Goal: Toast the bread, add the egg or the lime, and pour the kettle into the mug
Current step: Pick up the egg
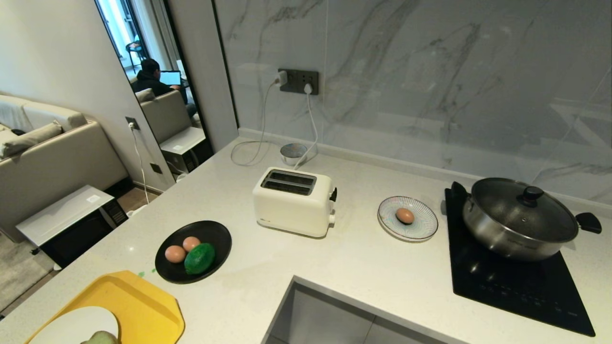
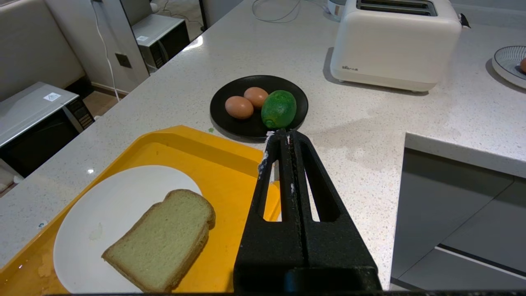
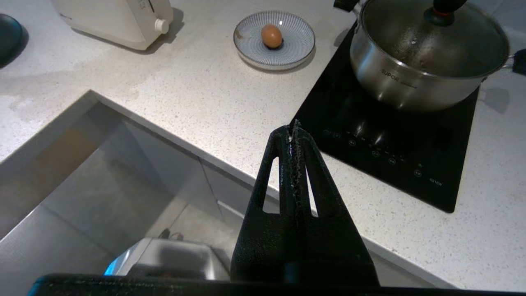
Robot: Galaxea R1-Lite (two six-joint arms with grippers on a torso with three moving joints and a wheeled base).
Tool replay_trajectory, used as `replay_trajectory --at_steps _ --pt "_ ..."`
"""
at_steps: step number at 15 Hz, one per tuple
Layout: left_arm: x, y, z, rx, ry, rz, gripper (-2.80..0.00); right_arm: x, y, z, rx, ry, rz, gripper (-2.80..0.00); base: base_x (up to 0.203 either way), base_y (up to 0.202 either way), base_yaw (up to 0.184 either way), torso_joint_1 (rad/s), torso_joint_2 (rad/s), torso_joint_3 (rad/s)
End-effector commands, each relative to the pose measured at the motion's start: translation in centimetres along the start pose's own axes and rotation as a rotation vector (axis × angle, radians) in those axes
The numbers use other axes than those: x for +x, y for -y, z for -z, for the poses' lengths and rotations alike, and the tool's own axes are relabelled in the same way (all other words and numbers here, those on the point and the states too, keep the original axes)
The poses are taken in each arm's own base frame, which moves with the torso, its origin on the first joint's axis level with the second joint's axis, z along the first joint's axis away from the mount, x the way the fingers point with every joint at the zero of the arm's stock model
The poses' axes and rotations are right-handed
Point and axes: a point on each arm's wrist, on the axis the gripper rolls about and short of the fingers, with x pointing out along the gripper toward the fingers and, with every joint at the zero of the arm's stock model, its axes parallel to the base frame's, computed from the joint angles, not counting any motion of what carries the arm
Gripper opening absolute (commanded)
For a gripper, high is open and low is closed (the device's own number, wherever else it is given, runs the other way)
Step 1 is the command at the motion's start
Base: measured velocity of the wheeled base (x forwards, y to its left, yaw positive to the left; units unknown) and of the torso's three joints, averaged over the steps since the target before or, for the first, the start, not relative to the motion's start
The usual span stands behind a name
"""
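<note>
2 sets of jaws pressed together, left gripper (image 2: 289, 133) above tray (image 2: 213, 152), right gripper (image 3: 294, 129) over counter (image 3: 205, 94).

Neither arm shows in the head view; each gripper is seen only from its own wrist camera. Left gripper (image 2: 287, 133): black fingers (image 2: 273, 172) pressed flat together along their whole length, tips meeting, nothing between them, pointing forward and downward. Right gripper (image 3: 292, 128): fingers (image 3: 275, 164) likewise closed tip to tip, empty, angled forward and down, white flecks along the seam.
</note>
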Motion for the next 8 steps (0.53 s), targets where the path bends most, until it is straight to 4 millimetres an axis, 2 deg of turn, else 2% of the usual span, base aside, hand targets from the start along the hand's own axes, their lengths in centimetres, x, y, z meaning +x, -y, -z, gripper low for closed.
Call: replay_trajectory --at_steps 1,4,8 --pt "0.0 0.0 0.0 0.0 0.001 -0.001 -2.8 4.3 0.3 -3.5 0.027 -0.197 -0.008 -2.8 0.0 0.0 0.0 0.0 0.0 0.0" --pt "0.0 0.0 0.0 0.0 0.0 -0.001 -2.8 8.9 0.6 -6.9 0.077 -0.292 -0.022 -2.8 0.0 0.0 0.0 0.0 0.0 0.0" --pt "0.0 0.0 0.0 0.0 0.0 -0.001 -2.8 16.0 0.6 -9.3 0.09 -0.324 -0.074 -2.8 0.0 0.0 0.0 0.0 0.0 0.0"
